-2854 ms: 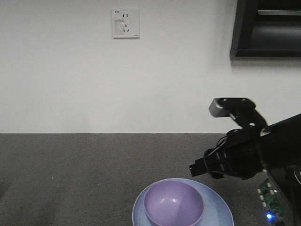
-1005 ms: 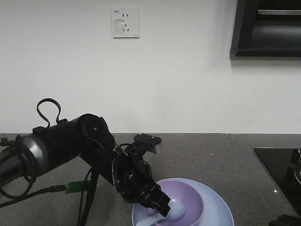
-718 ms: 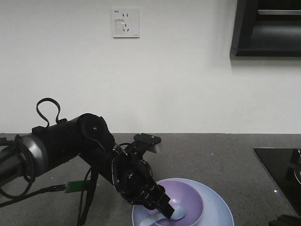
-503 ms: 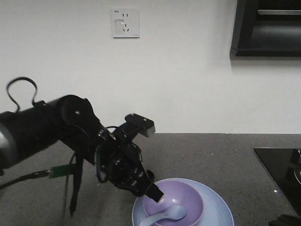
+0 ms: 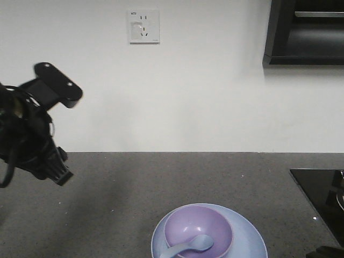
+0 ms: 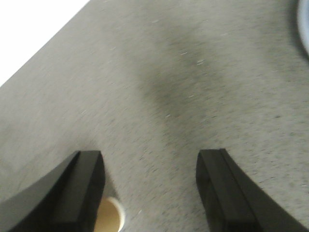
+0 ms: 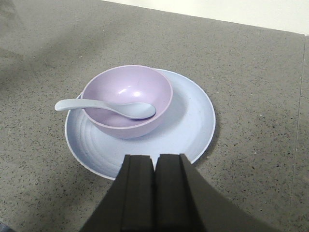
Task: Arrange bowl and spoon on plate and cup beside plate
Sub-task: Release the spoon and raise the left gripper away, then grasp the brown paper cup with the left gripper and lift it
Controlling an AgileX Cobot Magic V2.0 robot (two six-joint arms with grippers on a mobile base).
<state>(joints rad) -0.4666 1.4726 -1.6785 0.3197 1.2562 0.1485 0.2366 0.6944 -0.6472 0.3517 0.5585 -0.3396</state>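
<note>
The lavender bowl (image 7: 126, 94) sits on the pale blue plate (image 7: 190, 128), left of its centre. The pale blue spoon (image 7: 110, 107) lies with its scoop in the bowl and its handle over the left rim. My right gripper (image 7: 154, 157) is shut and empty, hovering just in front of the plate. In the front view, bowl (image 5: 198, 232), spoon (image 5: 188, 246) and plate (image 5: 250, 242) are at the bottom middle, and my left gripper (image 5: 60, 173) hangs far to the left above the counter. It stands open (image 6: 150, 154) with nothing between its fingers. The brown cup (image 6: 111, 216) peeks out behind the left finger.
A dark speckled counter (image 5: 161, 177) runs back to a white wall with a socket (image 5: 143, 26). A black cabinet (image 5: 306, 32) hangs at the upper right. A glossy black panel (image 5: 320, 188) covers the counter's right end. The plate's edge (image 6: 304, 19) shows at the left wrist view's top right.
My left gripper let the spoon go into the bowl, opened, and swung away to the far left. Before that, my right arm left the front view.
</note>
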